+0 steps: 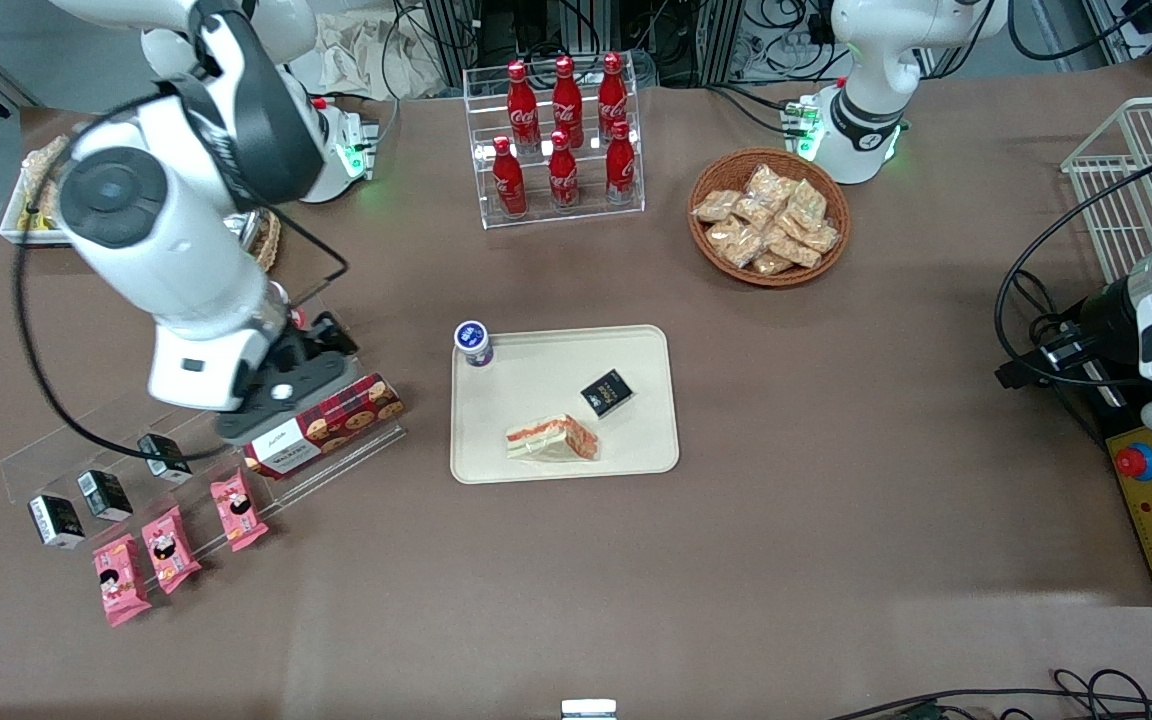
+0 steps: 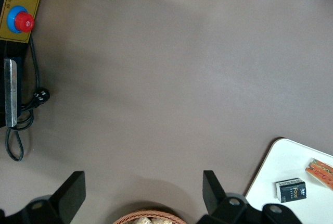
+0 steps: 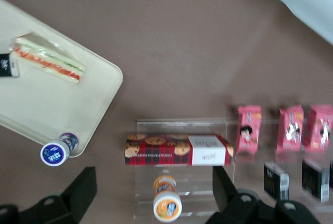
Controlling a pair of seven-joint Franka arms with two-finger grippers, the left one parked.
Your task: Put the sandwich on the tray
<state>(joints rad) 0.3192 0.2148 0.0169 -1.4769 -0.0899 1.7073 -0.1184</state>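
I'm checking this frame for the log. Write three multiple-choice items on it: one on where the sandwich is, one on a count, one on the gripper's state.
1. Where does the sandwich lie?
A. in the woven basket
B. on the tray, nearer the front camera than the small black box
C. on the clear shelf beside the red cookie box

2. How many red cola bottles stand in the clear rack?
A. four
B. six
C. eight

3. What is the gripper doing?
A. open, empty, above the clear shelf by the cookie box
B. shut on the sandwich
C. shut on the small capped bottle

Answers: 1 B, the wedge rests inside the tray's rim. 2 B, two rows of three. 3 A, in the right wrist view its fingers stand apart with nothing between them.
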